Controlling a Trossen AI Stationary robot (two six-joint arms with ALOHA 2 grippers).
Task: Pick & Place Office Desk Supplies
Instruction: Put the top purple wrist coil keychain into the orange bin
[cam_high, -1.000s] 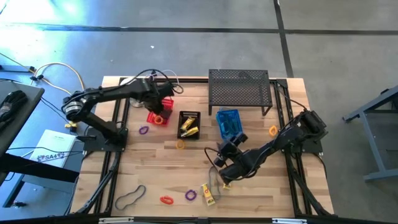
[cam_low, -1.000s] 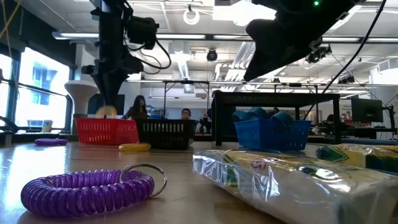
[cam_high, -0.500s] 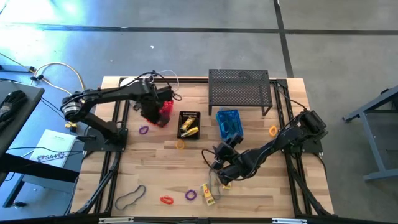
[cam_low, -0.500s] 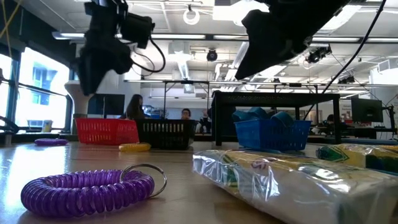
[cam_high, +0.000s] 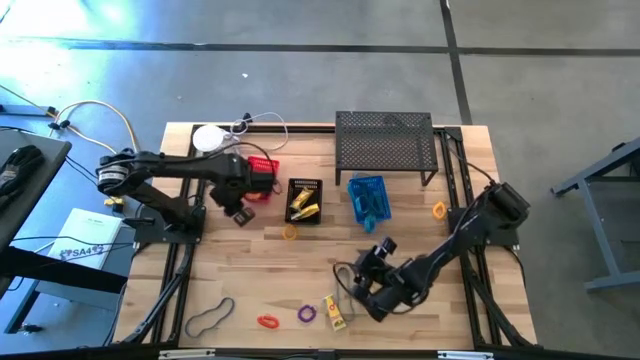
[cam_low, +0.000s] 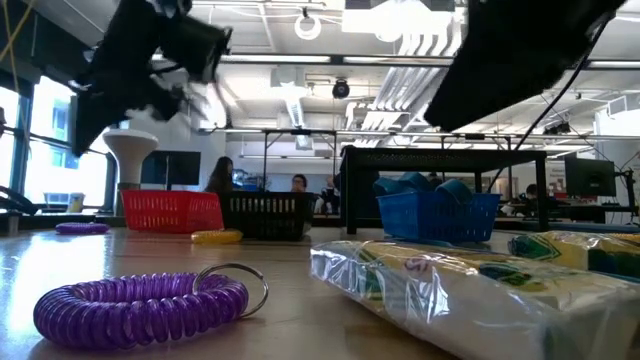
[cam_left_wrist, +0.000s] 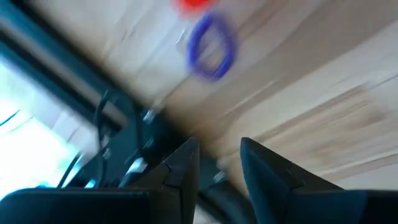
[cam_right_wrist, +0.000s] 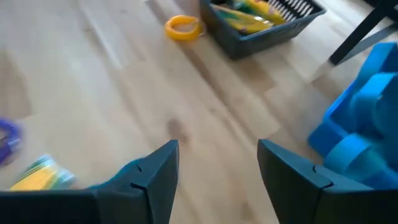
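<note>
Left gripper (cam_high: 240, 212) empty beside red basket (cam_high: 264, 176), right gripper (cam_high: 362, 287) parted

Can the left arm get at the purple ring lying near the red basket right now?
Probably yes. The left gripper hangs open and empty just beside the purple ring, with only bare wood between them; the red basket sits off to the side.

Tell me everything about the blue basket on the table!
The blue basket is a small plastic box with slatted, see-through sides. It stands upright on the wooden table, just in front of the black wire-mesh shelf and beside the black basket. Chunky blue things are piled inside and poke up above its rim; what they are is unclear. Neither robot hand touches it.
</note>
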